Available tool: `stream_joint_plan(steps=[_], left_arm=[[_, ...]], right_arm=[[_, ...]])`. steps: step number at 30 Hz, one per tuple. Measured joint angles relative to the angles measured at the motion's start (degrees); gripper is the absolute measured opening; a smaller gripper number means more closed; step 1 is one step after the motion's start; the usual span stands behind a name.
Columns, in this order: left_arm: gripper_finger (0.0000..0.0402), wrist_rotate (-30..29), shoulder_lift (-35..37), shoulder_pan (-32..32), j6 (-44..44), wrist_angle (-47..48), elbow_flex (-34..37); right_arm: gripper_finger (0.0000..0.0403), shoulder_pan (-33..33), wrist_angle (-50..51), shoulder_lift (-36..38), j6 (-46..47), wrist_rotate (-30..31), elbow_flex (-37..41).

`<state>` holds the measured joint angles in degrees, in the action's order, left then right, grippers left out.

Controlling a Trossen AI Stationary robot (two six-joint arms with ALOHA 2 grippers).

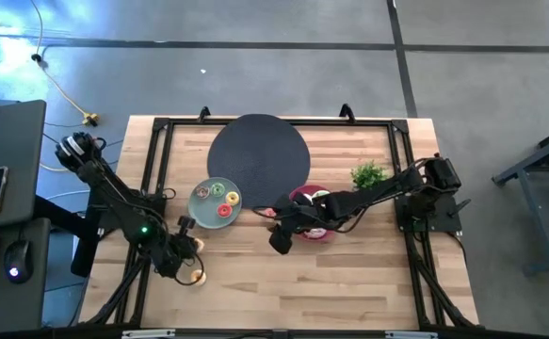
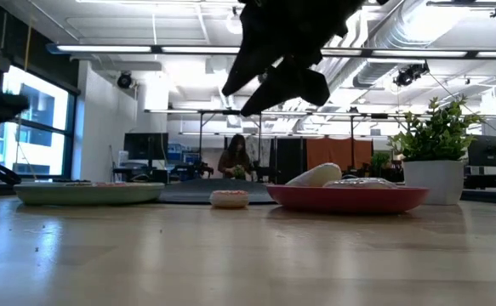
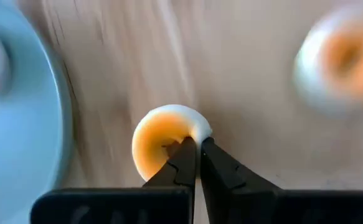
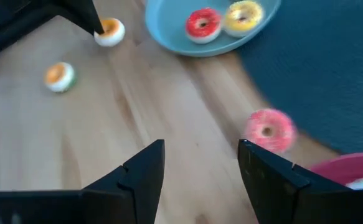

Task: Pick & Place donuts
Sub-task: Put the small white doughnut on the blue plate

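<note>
The worktop carries a grey-green plate left of centre, holding four donuts. Near the front-left corner, the left pincer is closed on an orange donut's rim; so thin a pinch may let it swing or drop. The right pincer hangs wide open and empty above mid-worktop, near a pink donut.

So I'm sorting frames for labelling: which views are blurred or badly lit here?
Left wrist view: streaked blur, only the orange donut at the left gripper reads clearly. Right wrist view: pink donut smeared beyond the open right gripper. Low view: arm a backlit silhouette under ceiling lights. High view: evenly lit.
</note>
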<state>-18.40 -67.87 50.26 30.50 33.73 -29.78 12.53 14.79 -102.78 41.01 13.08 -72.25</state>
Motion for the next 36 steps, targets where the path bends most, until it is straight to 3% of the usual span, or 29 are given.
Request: stream_joint_plan(steps=[4, 8, 12, 16, 18, 26, 36], left_arm=[[0.0002, -7.6, 3.7, 0.0, -2.6, -8.4, -2.3], [0.0001, -18.6, 8.3, 0.0, -12.8, -23.9, -1.5], [0.0001, -21.0, 8.7, 0.0, -9.0, -41.3, 6.8], [0.0000, -24.9, 4.5, 1.4, -6.2, -70.8, 17.4], [0.0000, -27.8, 2.1, 2.0, -6.1, -80.2, 20.3], [0.0000, -25.3, -3.8, 1.9, 1.2, -84.9, 22.8], [0.0000, -23.1, -3.4, 1.8, -8.0, -95.4, 22.6]], right_arm=[[0.0194, -1.0, -4.4, -0.4, 3.6, -10.4, 0.0], [0.0194, -2.5, -13.4, -2.2, 6.1, -20.6, 0.0], [0.0194, -4.0, -19.3, -4.3, 9.1, -24.6, -0.1], [0.0194, -4.3, -19.4, -4.9, 9.5, -24.8, 0.0], [0.0194, -3.9, -18.5, -4.9, 8.9, -24.5, 0.0], [0.0196, -3.1, -17.6, -5.2, 1.2, -19.1, 0.0], [0.0254, -2.9, -31.4, -7.6, -17.5, -17.6, -0.1]])
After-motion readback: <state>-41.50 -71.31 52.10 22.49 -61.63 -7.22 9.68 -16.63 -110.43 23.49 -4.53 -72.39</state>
